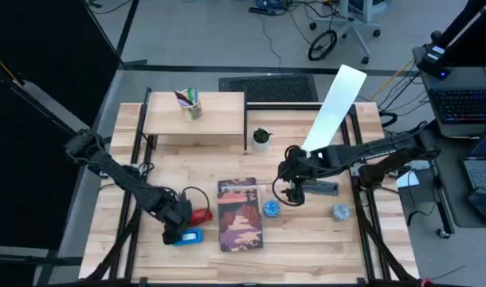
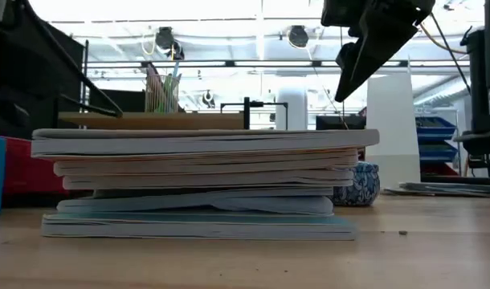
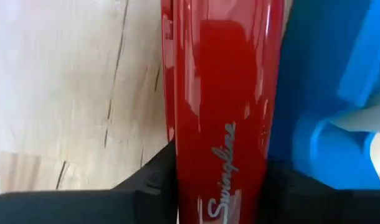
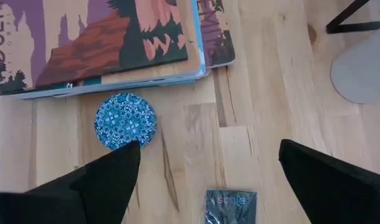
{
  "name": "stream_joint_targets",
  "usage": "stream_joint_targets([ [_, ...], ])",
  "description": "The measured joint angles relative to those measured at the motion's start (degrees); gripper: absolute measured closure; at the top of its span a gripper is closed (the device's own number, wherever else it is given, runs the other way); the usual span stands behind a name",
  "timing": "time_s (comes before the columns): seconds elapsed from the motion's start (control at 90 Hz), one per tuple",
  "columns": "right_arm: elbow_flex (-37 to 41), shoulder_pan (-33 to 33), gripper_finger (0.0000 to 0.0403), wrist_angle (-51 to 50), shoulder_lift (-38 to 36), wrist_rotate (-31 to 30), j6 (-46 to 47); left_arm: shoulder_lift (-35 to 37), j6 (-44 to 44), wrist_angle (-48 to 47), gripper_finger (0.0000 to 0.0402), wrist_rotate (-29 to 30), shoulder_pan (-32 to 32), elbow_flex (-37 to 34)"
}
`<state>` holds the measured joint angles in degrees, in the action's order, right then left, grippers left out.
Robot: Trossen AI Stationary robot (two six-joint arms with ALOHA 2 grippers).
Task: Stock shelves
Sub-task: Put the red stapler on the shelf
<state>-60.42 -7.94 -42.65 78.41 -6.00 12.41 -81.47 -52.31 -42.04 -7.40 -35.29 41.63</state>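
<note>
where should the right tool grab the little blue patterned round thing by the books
Come straight down from above and close on its round sides. The blue patterned piece is small and stands on the table, with upright round sides tall enough to grip. The stack of books sits close on one side, so set the fingers along the stack's edge. The right tool is open above it.

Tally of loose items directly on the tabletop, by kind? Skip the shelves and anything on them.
blue patterned round pieces: 2
book stack: 1
red stapler: 1
blue plastic item: 1
dark packet: 1
small white pot: 1
Total: 7
</note>
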Motion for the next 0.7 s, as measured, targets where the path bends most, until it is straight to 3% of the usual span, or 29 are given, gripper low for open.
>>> stream_joint_targets([
  [0.3, 0.0, 0.0, 0.0040, 0.0, 0.0, 0.0, -0.8, 4.2, -11.2, -4.4, 0.0292, 1.6, 0.0, 2.1],
  [0.7, 0.0, 0.5, 0.0040, 0.6, 0.0, 0.0, -3.8, 15.4, -28.5, -28.9, 0.0292, 12.5, 1.8, 13.1],
])
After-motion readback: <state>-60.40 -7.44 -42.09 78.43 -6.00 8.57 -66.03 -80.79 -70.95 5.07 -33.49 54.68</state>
